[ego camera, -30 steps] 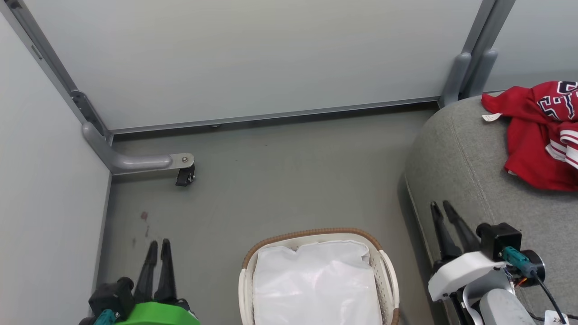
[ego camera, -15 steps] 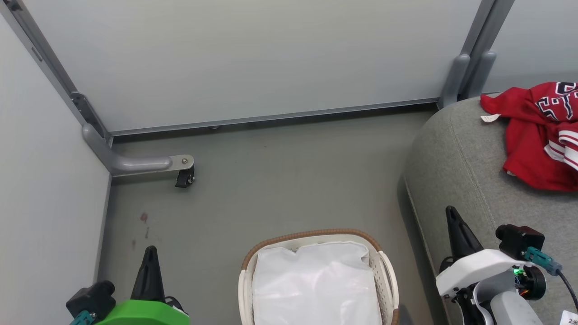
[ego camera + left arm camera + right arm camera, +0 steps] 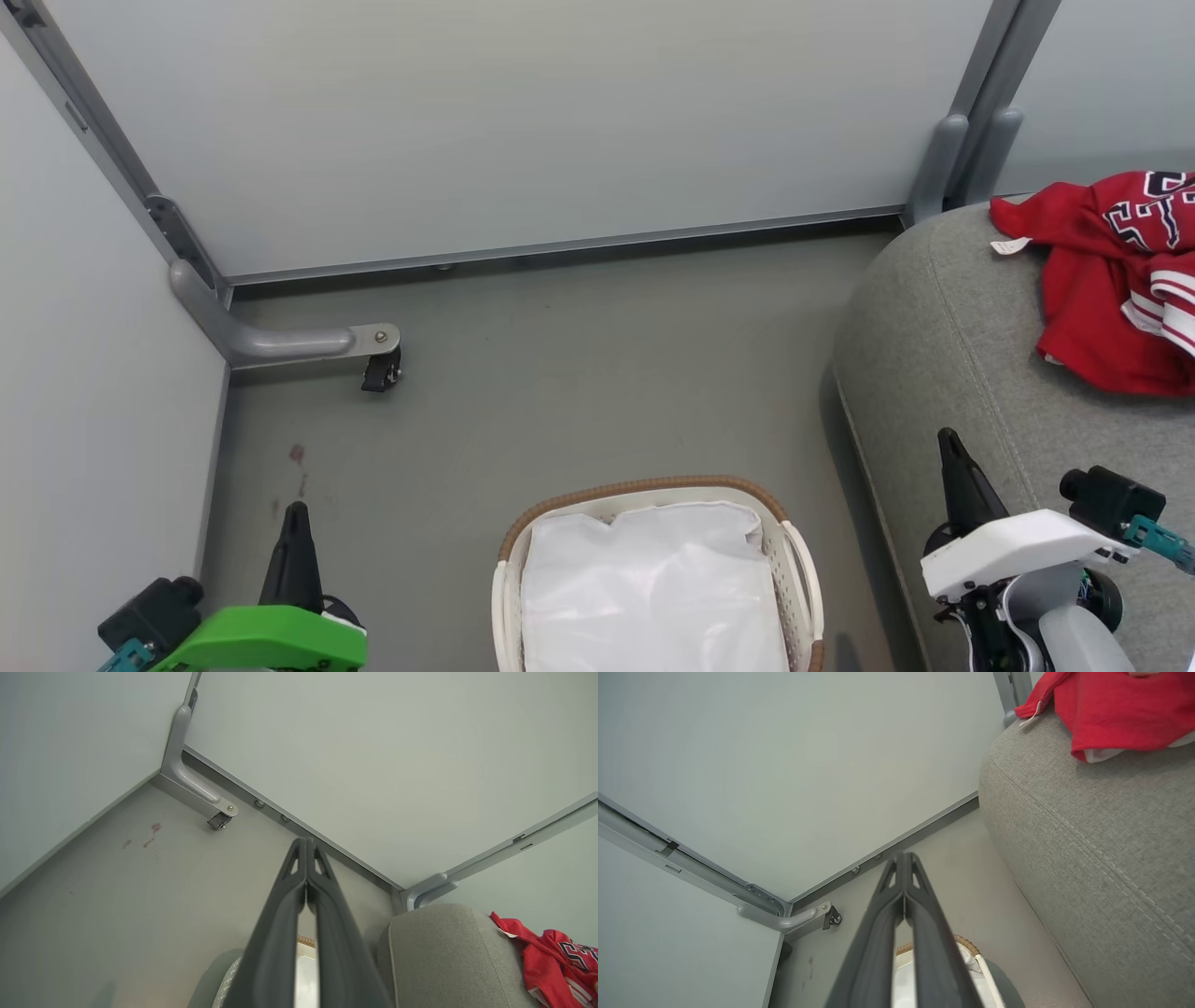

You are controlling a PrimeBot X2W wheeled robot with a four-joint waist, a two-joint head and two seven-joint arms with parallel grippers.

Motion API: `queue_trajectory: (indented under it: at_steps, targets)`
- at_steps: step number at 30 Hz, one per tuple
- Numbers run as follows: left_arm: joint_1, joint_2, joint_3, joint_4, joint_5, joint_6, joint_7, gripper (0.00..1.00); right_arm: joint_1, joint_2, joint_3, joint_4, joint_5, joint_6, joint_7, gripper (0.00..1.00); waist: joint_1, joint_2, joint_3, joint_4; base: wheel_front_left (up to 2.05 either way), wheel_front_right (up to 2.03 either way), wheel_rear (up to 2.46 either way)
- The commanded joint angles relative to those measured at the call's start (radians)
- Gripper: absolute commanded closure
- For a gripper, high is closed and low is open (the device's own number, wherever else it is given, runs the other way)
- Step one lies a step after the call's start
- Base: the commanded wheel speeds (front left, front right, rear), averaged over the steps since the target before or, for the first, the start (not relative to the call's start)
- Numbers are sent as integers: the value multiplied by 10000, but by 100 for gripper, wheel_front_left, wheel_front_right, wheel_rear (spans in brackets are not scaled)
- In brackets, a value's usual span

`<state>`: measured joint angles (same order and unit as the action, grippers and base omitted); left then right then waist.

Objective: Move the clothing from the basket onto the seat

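- Within the last second the left gripper (image 3: pixel 297 523), near left, and the right gripper (image 3: pixel 952 453), near right, went from slightly spread to fingers pressed together, empty, and moved slightly away from each other.
- The clothing (image 3: pixel 1102 299) lies far right on the seat (image 3: pixel 934 355).
- The basket (image 3: pixel 644 485), near centre, shows its white liner (image 3: pixel 653 588); the task looks done.

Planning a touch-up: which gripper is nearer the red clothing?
Right. The right gripper is by the seat, near the clothing; the left gripper is far across, beyond the basket.
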<state>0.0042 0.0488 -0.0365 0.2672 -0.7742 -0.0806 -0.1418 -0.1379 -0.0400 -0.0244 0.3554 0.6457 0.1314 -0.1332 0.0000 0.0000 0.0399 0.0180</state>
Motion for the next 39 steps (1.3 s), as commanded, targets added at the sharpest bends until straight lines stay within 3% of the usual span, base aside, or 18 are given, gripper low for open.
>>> queue_trajectory:
  at_steps: [1,39]
  targets:
    - [-302,80,76,-135,-347,-68,79,100,-57,-56,-67,-205,366,-3,86,100,0,0,-5,-3,0,0,0]
    - [-755,108,745,-205,-4398,-293,1275,100,140,-92,-490,-679,4991,-6,1282,100,0,0,-147,-72,0,0,0]
